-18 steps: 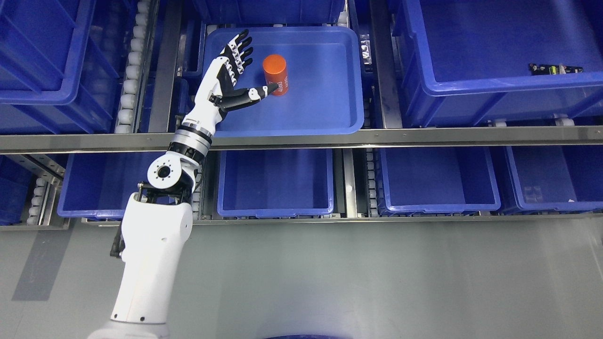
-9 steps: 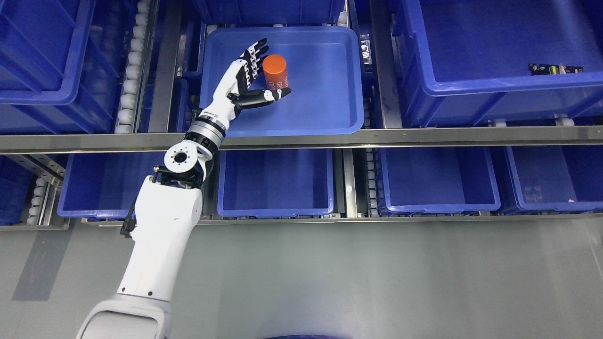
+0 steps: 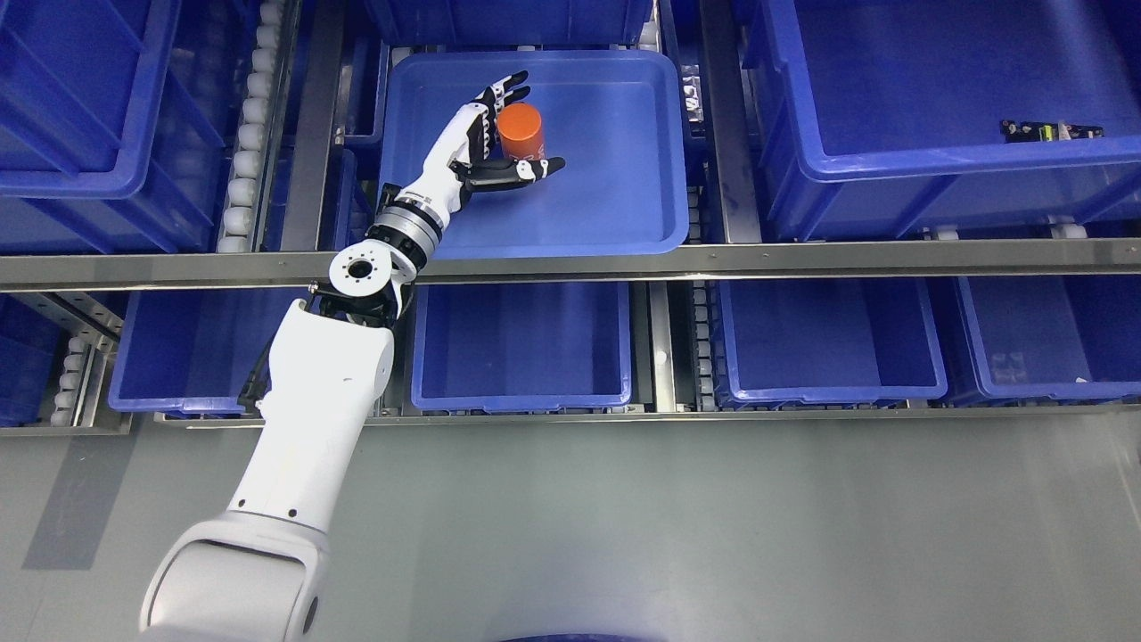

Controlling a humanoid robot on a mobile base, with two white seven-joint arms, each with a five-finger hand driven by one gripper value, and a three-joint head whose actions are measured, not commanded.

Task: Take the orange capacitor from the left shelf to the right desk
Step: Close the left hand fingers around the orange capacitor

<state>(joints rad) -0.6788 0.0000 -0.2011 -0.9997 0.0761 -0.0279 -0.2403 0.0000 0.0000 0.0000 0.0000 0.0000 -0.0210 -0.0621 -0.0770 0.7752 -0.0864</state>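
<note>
While the orange cylindrical capacitor (image 3: pixel 521 130) stands upright in the shallow blue plastic tray (image 3: pixel 615 205) at upper centre of the frame, the left robot hand (image 3: pixel 486 147) cups it, fingers spread behind, thumb across its front, not yet closed.

Thumb (image 3: pixel 526 169) hides orange capacitor (image 3: pixel 521 130) base; small far-right part (image 3: pixel 1050 130) unidentifiable.

a warehouse or factory parts store: rows of blue plastic bins (image 3: pixel 909 134) fill the upper frame on metal flow racks (image 3: pixel 570 264) with white rollers (image 3: pixel 248 134), above a bare grey floor (image 3: pixel 713 535) along the bottom.
</note>
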